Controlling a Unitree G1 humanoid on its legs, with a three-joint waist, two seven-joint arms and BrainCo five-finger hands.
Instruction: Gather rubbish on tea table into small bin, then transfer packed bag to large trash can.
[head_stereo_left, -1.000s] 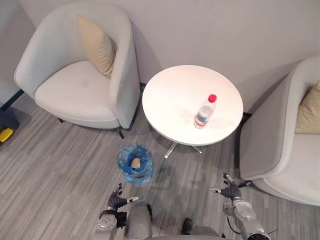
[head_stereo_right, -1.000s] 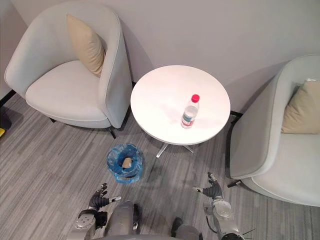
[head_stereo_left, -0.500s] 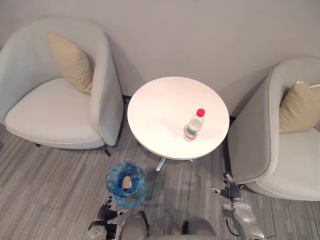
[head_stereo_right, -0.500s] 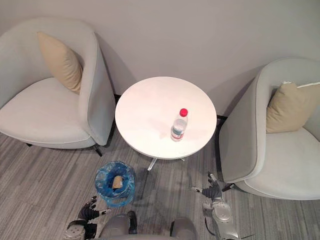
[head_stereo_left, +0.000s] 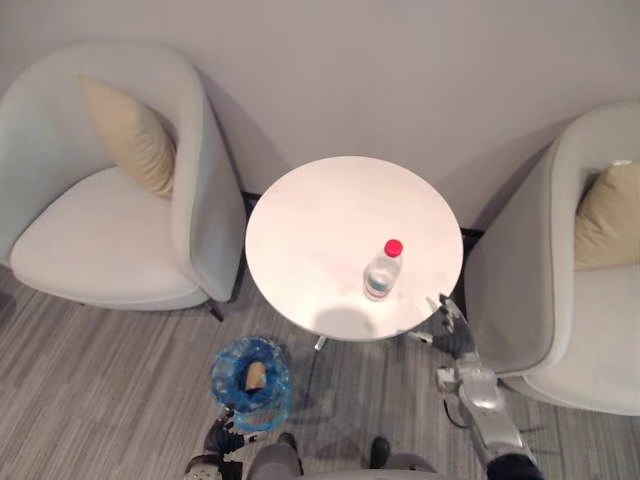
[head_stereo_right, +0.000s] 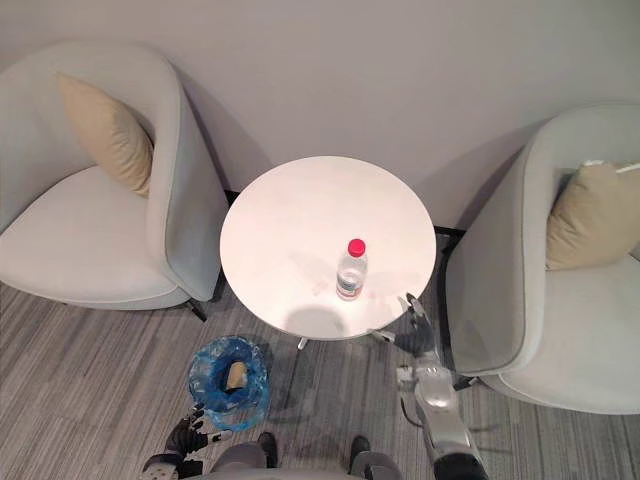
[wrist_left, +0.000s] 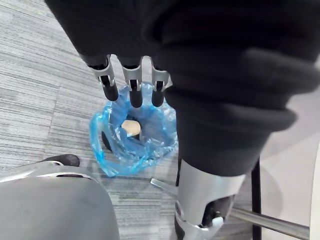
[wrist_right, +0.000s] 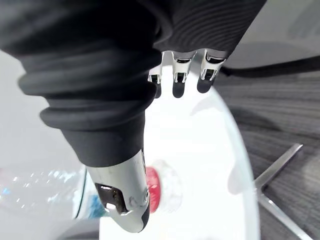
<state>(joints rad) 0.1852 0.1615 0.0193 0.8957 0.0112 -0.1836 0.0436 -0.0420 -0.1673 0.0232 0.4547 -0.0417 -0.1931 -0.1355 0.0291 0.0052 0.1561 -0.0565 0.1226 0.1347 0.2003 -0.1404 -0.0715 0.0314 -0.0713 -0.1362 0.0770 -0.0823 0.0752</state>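
Note:
A clear water bottle with a red cap stands on the round white tea table, toward its near right side. My right hand hovers open at the table's near right edge, a short way right of the bottle and apart from it. In the right wrist view its fingers are straight, with the bottle's red cap just past the thumb. The small bin, lined with a blue bag, stands on the floor left of the table's foot and holds a beige scrap. My left hand hangs open just near of the bin.
A pale armchair with a beige cushion stands left of the table. A second armchair with a cushion stands close on the right, beside my right arm. Grey striped floor lies around the bin.
The camera has swung right and closer to the table. My right hand has risen a little and moved to the table's edge beside the bottle. The left hand stays low by the bin.

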